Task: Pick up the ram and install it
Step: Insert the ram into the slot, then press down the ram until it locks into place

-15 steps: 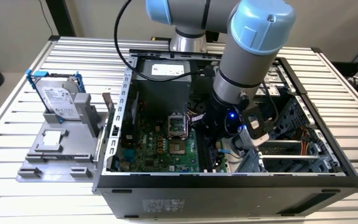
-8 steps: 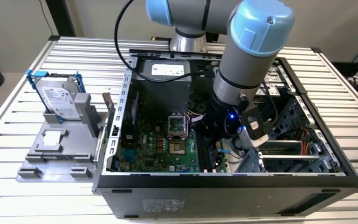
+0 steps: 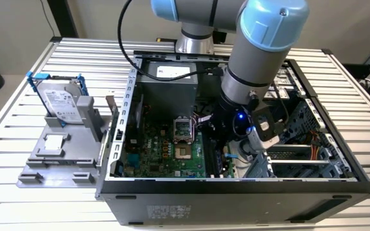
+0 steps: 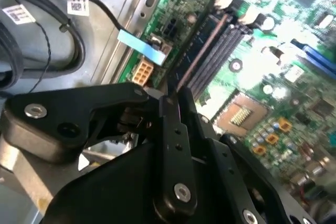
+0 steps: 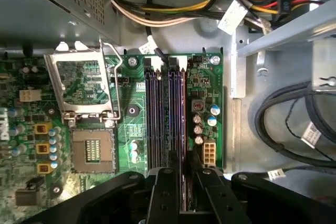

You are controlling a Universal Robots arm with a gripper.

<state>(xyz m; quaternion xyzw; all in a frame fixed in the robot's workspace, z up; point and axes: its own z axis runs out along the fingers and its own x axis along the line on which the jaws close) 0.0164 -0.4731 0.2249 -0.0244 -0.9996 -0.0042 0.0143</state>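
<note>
My gripper (image 3: 227,144) reaches down inside the open computer case, over the green motherboard (image 3: 165,154). In both wrist views the black fingers (image 5: 167,192) are open around the ram (image 5: 184,145), a thin dark stick seen edge-on. It runs in line with the outermost of the long black slots (image 5: 160,114), on the side away from the processor socket. In the second wrist view the ram's edge (image 4: 202,51) stretches from the gripper (image 4: 176,95) along the slots (image 4: 223,45). Whether it is seated in the slot I cannot tell.
The open processor socket (image 5: 93,150) lies beside the slots. Bundled cables (image 5: 294,119) and a metal case wall (image 5: 233,72) crowd the other side. The power supply (image 3: 169,79) is at the case's back. A hard drive in a blue-handled frame (image 3: 59,98) stands on a grey stand (image 3: 56,163) at the exterior view's left.
</note>
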